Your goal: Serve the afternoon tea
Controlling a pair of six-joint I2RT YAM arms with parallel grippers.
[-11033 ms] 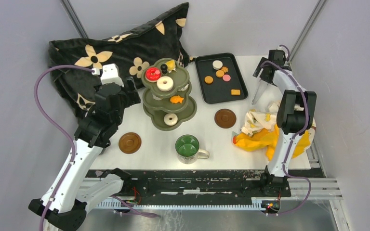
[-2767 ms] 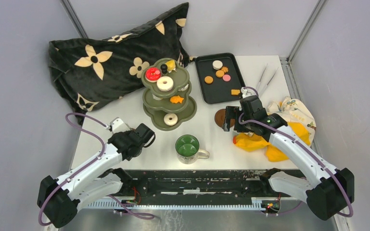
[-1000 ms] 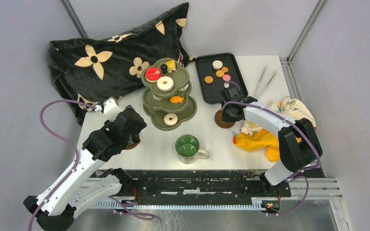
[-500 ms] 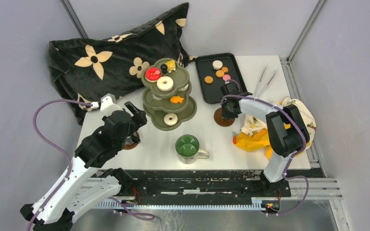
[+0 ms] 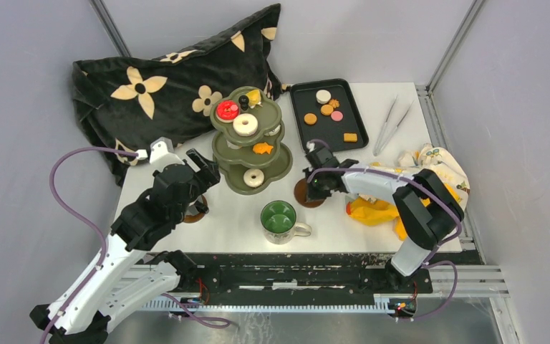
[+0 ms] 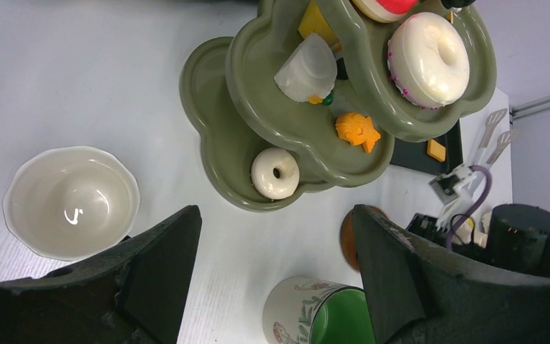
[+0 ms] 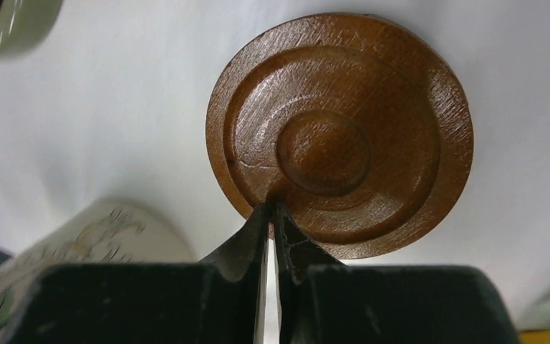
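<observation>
By the left edge: the left gripper (image 5: 202, 165) hangs with its fingers spread wide and nothing between them, above a white cup (image 6: 71, 202).
Cup: it stands upright just beside the stand (image 5: 278, 170). From overhead the arm hides it, so I cannot tell whether it sits on the left saucer (image 5: 189, 215).
Risk at the cup: a spread finger dropping or swinging sideways would likely catch the rim and tip it.
Stand: all three tiers are loaded. A white donut (image 6: 275, 173) lies near the lip of the bottom tier, on the side facing the left gripper.
Risk at the stand: the wide fingers are near that tier, and a forward move could, I'd say, knock it and roll pastries off.
Mug (image 5: 279, 217): it stands upright near the front edge, between the two arms, with its handle to the right.
Right saucer (image 7: 340, 136): it lies flat on the table, just beside the mug and not under it.
Right gripper (image 7: 272, 212): the fingers are pinched together and hold nothing, with their tips pressed down in the saucer's groove.
Risk at the saucer: only downward pressure keeps contact, so the tips may skid off. Pushed toward the mug, the saucer's edge would probably bump it.
Cloth (image 5: 372, 209): it is bunched beside and below the right arm and might snag and drag along.
</observation>
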